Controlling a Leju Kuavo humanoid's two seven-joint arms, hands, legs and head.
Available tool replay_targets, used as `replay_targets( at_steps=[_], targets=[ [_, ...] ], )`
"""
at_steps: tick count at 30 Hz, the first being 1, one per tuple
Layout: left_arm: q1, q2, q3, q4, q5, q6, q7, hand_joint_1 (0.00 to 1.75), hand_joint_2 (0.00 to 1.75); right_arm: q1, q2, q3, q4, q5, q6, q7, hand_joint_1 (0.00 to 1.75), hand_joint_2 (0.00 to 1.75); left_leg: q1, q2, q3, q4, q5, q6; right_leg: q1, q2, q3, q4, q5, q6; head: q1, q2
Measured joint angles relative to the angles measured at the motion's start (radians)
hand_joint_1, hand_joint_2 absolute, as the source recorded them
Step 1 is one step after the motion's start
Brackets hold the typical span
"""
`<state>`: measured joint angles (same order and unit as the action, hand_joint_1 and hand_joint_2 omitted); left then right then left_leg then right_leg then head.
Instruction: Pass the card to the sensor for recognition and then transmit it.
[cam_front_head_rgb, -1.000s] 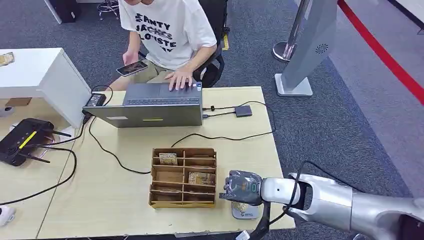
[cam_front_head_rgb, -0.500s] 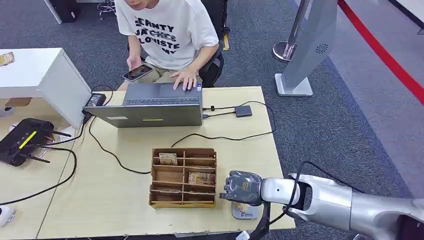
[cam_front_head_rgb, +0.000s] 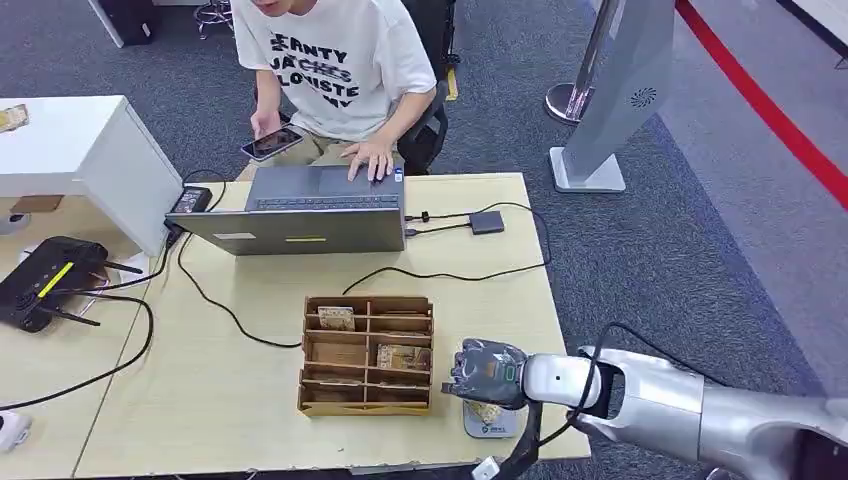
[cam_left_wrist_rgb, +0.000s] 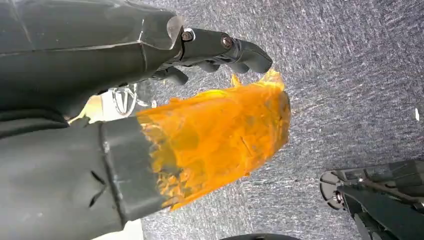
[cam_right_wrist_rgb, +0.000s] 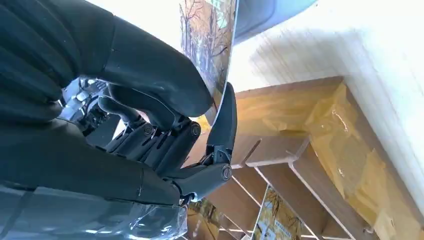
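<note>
Pale wood forms the bench (cam_front_head_rgb: 250, 400), and we take the brown compartment box (cam_front_head_rgb: 367, 355) at its near middle as our reference. Beyond the box, toward the far edge, an open grey laptop (cam_front_head_rgb: 305, 212) stands, with a person (cam_front_head_rgb: 335, 60) seated behind it, one hand on the keyboard and the other holding a phone (cam_front_head_rgb: 271, 143). Black cables (cam_front_head_rgb: 215, 295) run from the laptop across the bench past the box on both sides, one reaching a small dark adapter (cam_front_head_rgb: 487, 221). Well to the left of the box lies a black router (cam_front_head_rgb: 45, 280) with antennas. Picture cards sit in two of the box compartments (cam_front_head_rgb: 404, 357).

Just to the right of the box, near the bench front edge, a small grey sensor pad (cam_front_head_rgb: 490, 423) rests flat. Our right robot hand (cam_front_head_rgb: 485, 375) hovers directly over it, hiding most of the pad. In the right wrist view the right robot hand (cam_right_wrist_rgb: 150, 100) is clamped on the card (cam_right_wrist_rgb: 212, 47), thumb on one face and fingers on the other. The card carries a print of bare trees in autumn tones, and it is held over the sensor pad.

Our left robot hand (cam_left_wrist_rgb: 200, 110) hangs over grey carpet (cam_left_wrist_rgb: 350, 75); its fingers (cam_left_wrist_rgb: 235, 50) curl inward with nothing in them.
</note>
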<state>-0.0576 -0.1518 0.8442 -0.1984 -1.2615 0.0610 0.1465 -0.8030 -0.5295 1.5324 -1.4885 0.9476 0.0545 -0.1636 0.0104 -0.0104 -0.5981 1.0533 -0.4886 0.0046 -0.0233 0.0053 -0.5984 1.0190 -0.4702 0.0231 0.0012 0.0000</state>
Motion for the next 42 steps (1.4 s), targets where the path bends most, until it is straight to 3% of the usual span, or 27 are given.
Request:
replay_targets(
  at_steps=[42],
  targets=[
    [0.000,0.000,0.000,0.000,-0.013,0.000,-0.001,0.00,0.00,0.060,0.010,-0.016,0.085,-0.008,-0.042,0.004,1.75,1.75,0.000,0.000,0.001,0.000,0.000,0.000,0.000,0.000,0.000,0.000,0.000,0.000,0.000,0.000]
  ],
)
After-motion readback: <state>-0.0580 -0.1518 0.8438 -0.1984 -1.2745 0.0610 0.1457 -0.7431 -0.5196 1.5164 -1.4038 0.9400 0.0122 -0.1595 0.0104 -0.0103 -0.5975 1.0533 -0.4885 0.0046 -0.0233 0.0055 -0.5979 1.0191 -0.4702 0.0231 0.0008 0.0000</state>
